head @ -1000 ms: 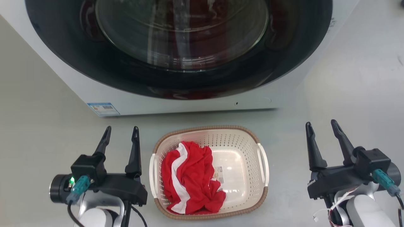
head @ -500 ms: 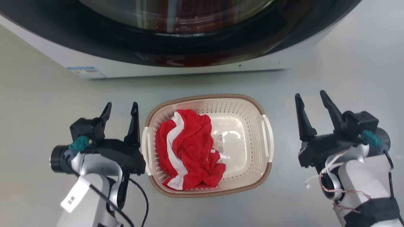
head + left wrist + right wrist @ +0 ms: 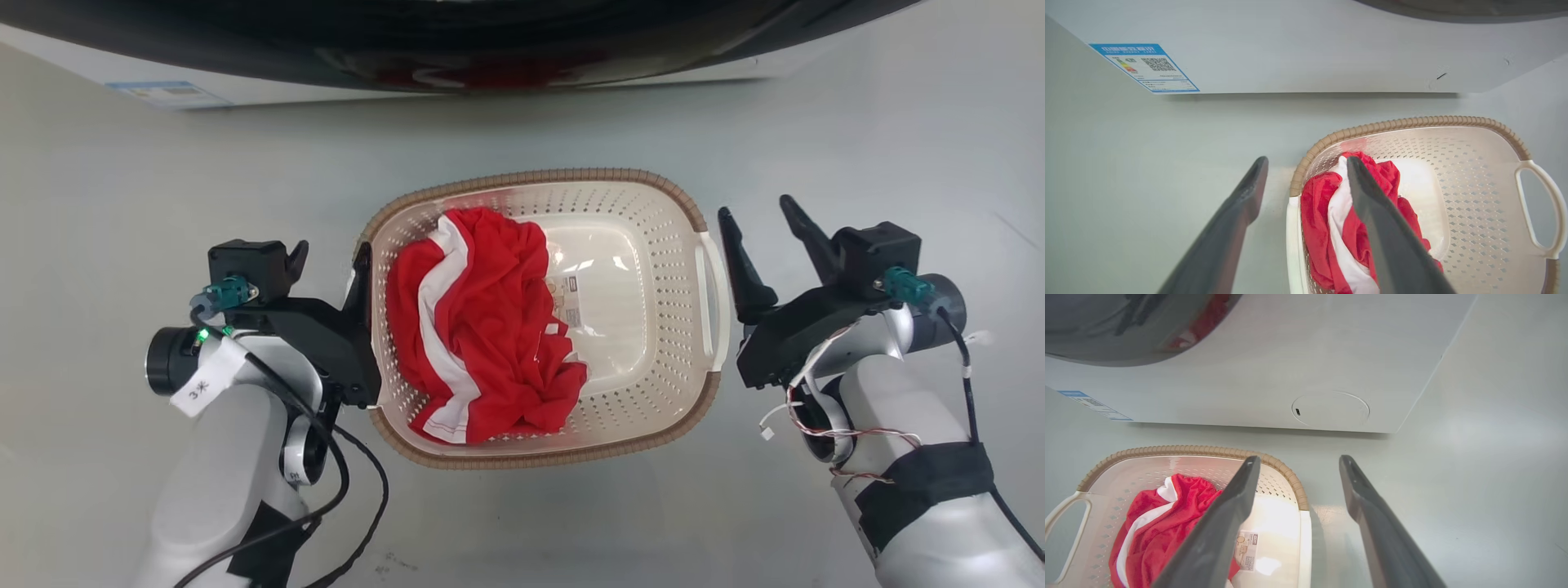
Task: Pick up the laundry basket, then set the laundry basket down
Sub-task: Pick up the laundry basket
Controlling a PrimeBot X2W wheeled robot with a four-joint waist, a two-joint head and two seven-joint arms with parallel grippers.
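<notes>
on the pale grey floor (image 3: 857,122) just before the white washer (image 3: 1306,49) sits the laundry basket (image 3: 571,175), a rounded-rectangular cream plastic tub with perforated walls, ribbed brown woven-look rim and smooth white loop handles, holding a crumpled red and white garment (image 3: 482,327). the left gripper (image 3: 332,249) is spread wide astride the basket's left edge, one tapered matte dark finger over the inside and one outside, gripping nothing; the right gripper (image 3: 755,208) stands equally parted and empty by the right handle, contact with the plastic unclear.
</notes>
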